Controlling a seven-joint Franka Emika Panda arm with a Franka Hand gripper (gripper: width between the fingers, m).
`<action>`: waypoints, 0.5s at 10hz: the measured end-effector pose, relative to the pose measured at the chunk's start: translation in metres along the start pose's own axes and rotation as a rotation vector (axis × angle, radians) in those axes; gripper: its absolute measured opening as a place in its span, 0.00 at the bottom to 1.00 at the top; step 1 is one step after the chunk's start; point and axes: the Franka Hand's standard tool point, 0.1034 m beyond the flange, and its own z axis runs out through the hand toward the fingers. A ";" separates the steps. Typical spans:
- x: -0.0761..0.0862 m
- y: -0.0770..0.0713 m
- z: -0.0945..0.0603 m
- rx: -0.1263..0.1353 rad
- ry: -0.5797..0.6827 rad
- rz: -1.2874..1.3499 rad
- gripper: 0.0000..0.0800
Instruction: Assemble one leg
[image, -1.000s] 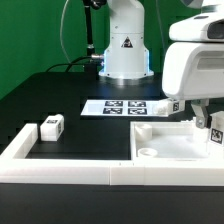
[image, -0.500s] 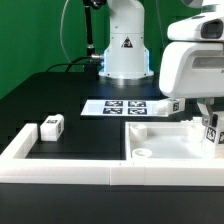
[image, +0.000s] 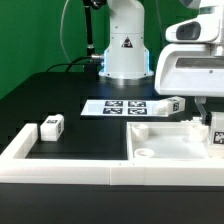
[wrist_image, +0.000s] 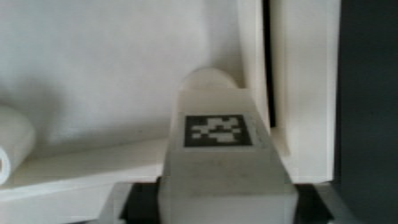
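Observation:
My gripper (image: 213, 122) is at the exterior view's right edge, shut on a white leg (image: 216, 134) with a black-and-white tag, standing in the front right corner of the large white square panel (image: 170, 148). In the wrist view the leg (wrist_image: 217, 140) fills the middle between my dark fingers (wrist_image: 143, 205), tag facing the camera, with the panel's raised edge (wrist_image: 302, 90) beside it. A second leg (image: 51, 126) lies on the black table at the left. A third leg (image: 173, 103) lies behind the panel.
The marker board (image: 118, 107) lies flat behind the panel, in front of the robot base (image: 124, 55). A low white wall (image: 60, 166) runs along the front and left of the table. The panel has a round hole (image: 147, 154) near its front left corner.
The gripper has turned and closed on the leg. The other legs have not moved, but the panel has shifted slightly.

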 end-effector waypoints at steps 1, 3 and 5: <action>0.000 -0.001 0.000 0.006 -0.009 0.135 0.36; -0.001 -0.002 0.000 0.009 -0.012 0.291 0.36; -0.002 -0.003 0.000 0.008 -0.015 0.426 0.36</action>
